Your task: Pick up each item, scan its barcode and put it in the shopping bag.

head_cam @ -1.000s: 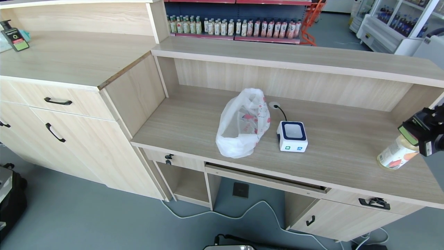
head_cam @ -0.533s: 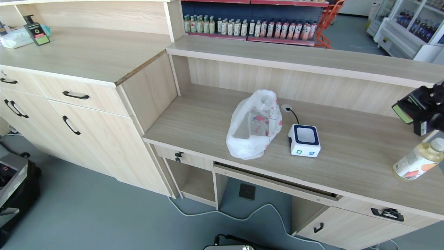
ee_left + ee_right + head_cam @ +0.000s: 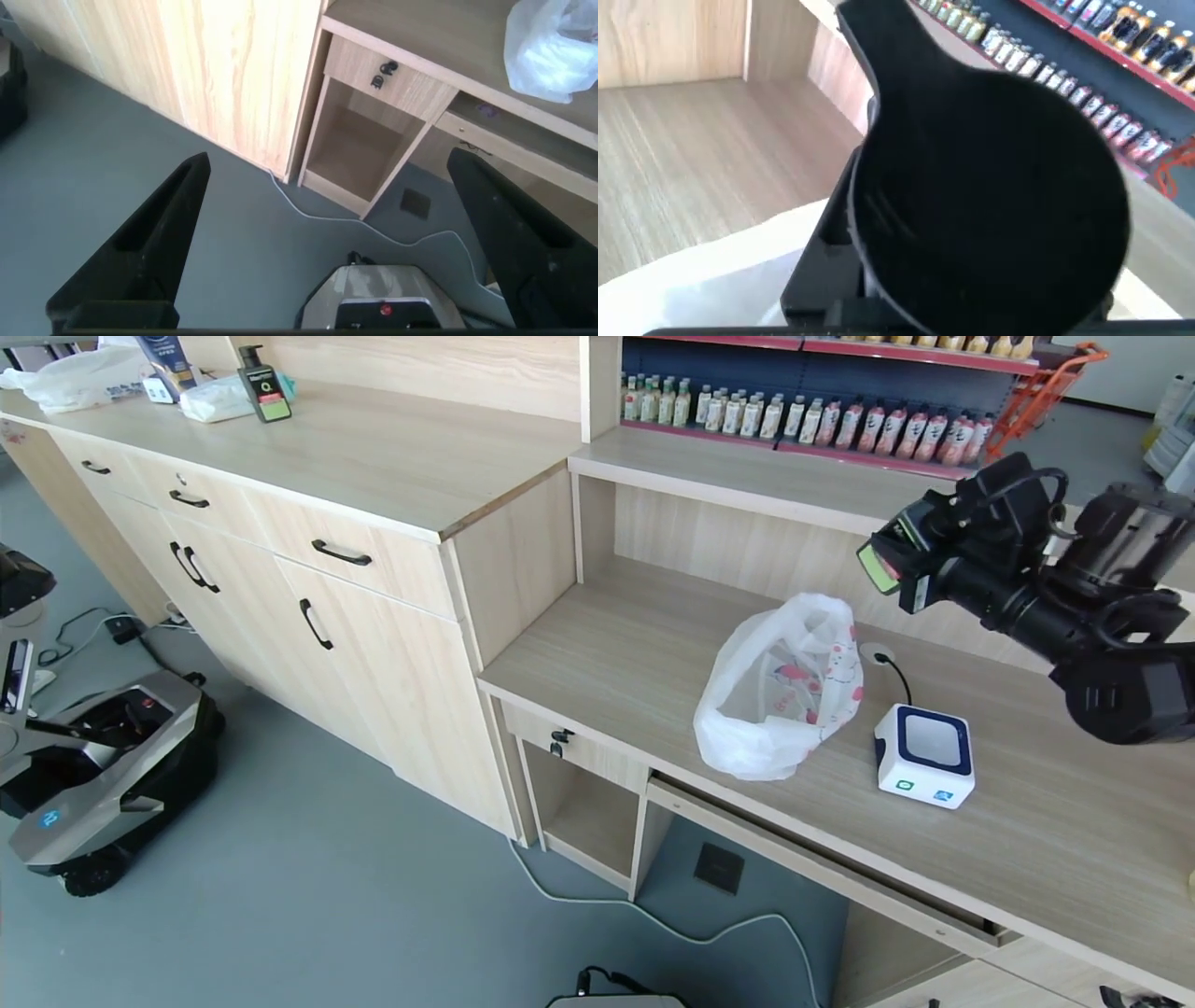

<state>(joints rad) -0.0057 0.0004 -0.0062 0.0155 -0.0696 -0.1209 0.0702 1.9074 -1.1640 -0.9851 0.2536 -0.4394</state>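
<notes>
Right arm [image 3: 1074, 607]: black, built of stout cylindrical segments with glossy rounded joint housings; thin black cable [image 3: 1053, 485] looped above the wrist; green-faced block [image 3: 876, 567] and small white label [image 3: 920, 595] at the tip. Left gripper [image 3: 329, 159]: two matte black, wedge-shaped fingers [image 3: 149, 252].

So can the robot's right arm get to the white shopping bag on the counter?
Probably yes. The right arm hangs over the counter, close to the shopping bag, with open air between them. The scanner sits off to the bag's side, not in the way.
</notes>
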